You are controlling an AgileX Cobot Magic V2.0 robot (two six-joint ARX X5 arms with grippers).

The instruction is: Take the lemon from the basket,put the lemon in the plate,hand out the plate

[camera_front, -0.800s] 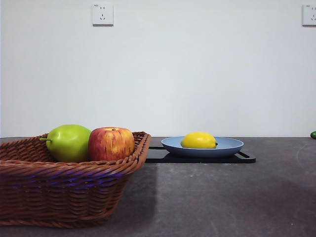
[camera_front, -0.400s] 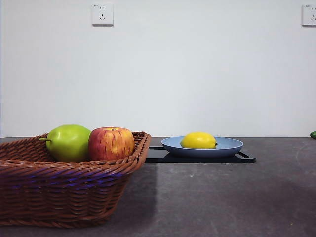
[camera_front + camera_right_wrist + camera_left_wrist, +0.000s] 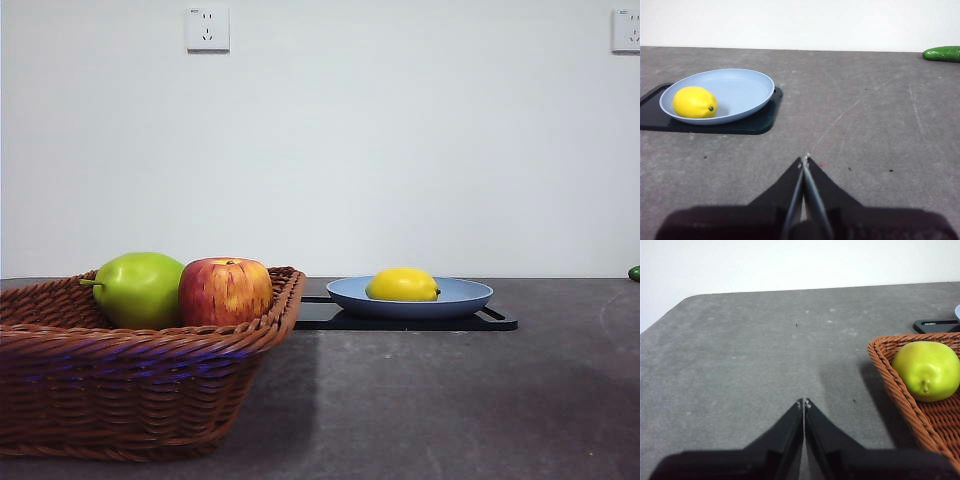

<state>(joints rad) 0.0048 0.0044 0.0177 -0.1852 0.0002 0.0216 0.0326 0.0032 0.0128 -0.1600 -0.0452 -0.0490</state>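
The yellow lemon [image 3: 402, 284] [image 3: 695, 102] lies in the blue plate [image 3: 465, 295] [image 3: 740, 90], toward one side of it. The plate rests on a flat black tray [image 3: 500, 321] [image 3: 760, 125]. The brown wicker basket [image 3: 140, 380] [image 3: 890, 375] stands near and large at the front view's left. My left gripper [image 3: 804, 402] is shut with nothing in it, low over bare table beside the basket's corner. My right gripper [image 3: 805, 159] is shut and empty, a short way from the plate. Neither arm appears in the front view.
A green pear-like fruit [image 3: 138, 288] [image 3: 926, 370] and a red-yellow apple [image 3: 226, 290] sit in the basket. A green cucumber-like thing [image 3: 942, 53] [image 3: 634, 272] lies at the table's far right edge. The grey tabletop [image 3: 480, 400] stretches between basket and tray.
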